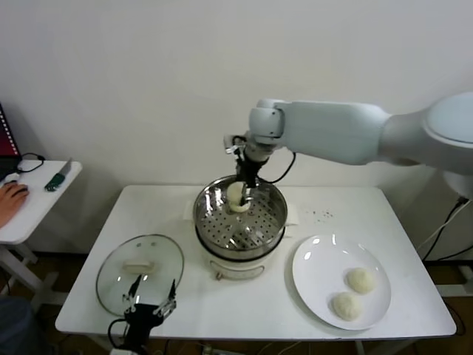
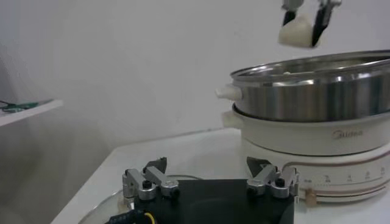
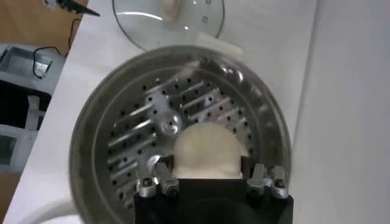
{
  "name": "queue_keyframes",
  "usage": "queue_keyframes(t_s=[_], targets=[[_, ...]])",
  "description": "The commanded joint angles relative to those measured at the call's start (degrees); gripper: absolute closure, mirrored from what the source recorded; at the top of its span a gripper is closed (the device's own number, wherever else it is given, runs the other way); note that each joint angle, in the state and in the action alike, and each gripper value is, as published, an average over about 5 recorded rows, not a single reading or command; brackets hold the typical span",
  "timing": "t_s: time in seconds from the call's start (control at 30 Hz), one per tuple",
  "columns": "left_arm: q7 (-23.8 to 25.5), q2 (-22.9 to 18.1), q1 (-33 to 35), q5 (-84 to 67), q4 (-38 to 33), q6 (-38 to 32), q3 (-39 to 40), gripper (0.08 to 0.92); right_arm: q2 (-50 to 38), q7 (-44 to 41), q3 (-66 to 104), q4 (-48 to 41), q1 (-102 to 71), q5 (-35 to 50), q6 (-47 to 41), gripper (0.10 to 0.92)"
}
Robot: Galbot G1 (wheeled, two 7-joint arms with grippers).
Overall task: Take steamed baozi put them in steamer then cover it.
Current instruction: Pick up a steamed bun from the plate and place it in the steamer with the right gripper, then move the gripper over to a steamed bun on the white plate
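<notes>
My right gripper (image 1: pixel 239 198) is shut on a cream-white baozi (image 1: pixel 236 195) and holds it just above the far side of the steel steamer (image 1: pixel 203 225). In the right wrist view the bun (image 3: pixel 206 149) sits between the fingers over the perforated tray (image 3: pixel 140 128). Two more baozi (image 1: pixel 361 279) (image 1: pixel 344 305) lie on the white plate (image 1: pixel 318 266) at the right. The glass cover (image 1: pixel 140 274) lies flat on the table left of the steamer. My left gripper (image 1: pixel 150 299) hangs open over the cover's near edge, holding nothing.
The steamer stands on a white base (image 2: pixel 304 137) in the middle of the white table (image 1: pixel 155 203). A small side table (image 1: pixel 44 196) with a green tool and a person's hand (image 1: pixel 11 200) is at the far left. A wall stands close behind.
</notes>
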Motion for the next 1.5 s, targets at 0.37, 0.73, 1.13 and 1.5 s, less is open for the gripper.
queue_keyframes(t_s=[0.37,0.73,1.13,1.5], targets=[[0.06,0.07,-1.17,0.36,0.85,-0.02,0.18,0.177,10.37,-0.18,0.37,-9.07,-10.47,-1.47,-0.03,0.33],[0.03,-0.08,-1.34,0.4,1.33,0.01,0.28,0.177,9.29,-0.53,0.55,-8.63,-10.35,-2.89,-0.2,0.222],[-0.13,-0.08,-1.19,0.46,1.38,0.09,0.39,0.177,-3.14,-2.09,0.19,4.02,1.64,-2.92,0.53,0.202],[-0.25,0.47,-2.01,1.0,1.33,1.21,0.29,0.177,-27.41,-3.42,-6.13,25.04,13.37,-8.55,2.19,0.203]])
